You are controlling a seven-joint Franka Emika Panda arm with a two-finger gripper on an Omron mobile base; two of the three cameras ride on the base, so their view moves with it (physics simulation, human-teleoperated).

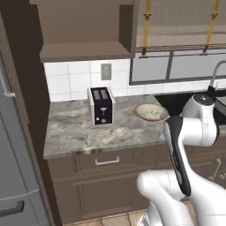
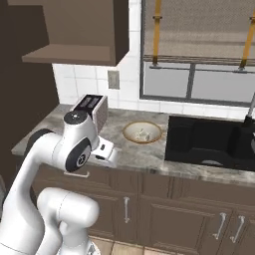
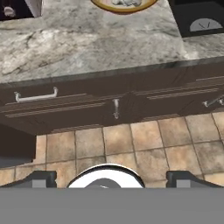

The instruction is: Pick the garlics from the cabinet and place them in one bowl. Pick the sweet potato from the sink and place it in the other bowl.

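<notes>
You are viewing the counter (image 1: 79,132) from behind-left and behind-right; both base views are sharing the toaster (image 1: 102,106) and tan bowl (image 1: 151,112). The hand view is looking down at the drawers (image 3: 65,105) and floor (image 3: 131,148).

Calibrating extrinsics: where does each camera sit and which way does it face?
Left base view: behind-left, facing the black slot toaster and shallow tan wooden bowl; white arm lower right.
Right base view: behind-right, facing the black recessed sink; arm lower left.
Hand view: low, aimed at dark drawer fronts and tiled floor; fingertips wide apart.
Shared: toaster, bowl.
</notes>
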